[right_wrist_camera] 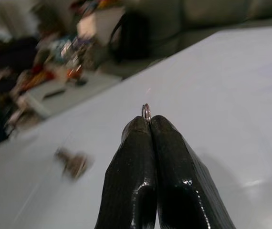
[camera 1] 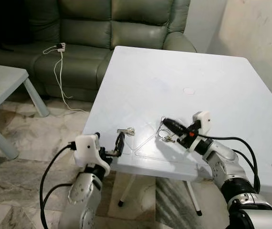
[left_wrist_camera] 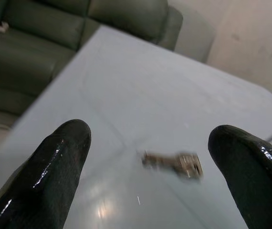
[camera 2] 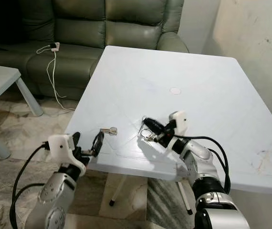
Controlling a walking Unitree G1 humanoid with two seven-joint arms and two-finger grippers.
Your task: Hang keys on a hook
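White table [camera 1: 212, 90]: right gripper [camera 1: 166, 123] pinches keys [camera 1: 166, 138].

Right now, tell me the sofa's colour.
The sofa is dark green, clearest in the left eye view.

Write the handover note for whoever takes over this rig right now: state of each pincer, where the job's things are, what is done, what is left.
Right pincer: shut on the key ring, keys hanging just above the white table.
Left pincer: open at the table's near edge, aimed at a small metal piece lying on the table; it may be the hook, too blurred to tell.
Done: keys gripped.
Left: hang the keys on a hook.
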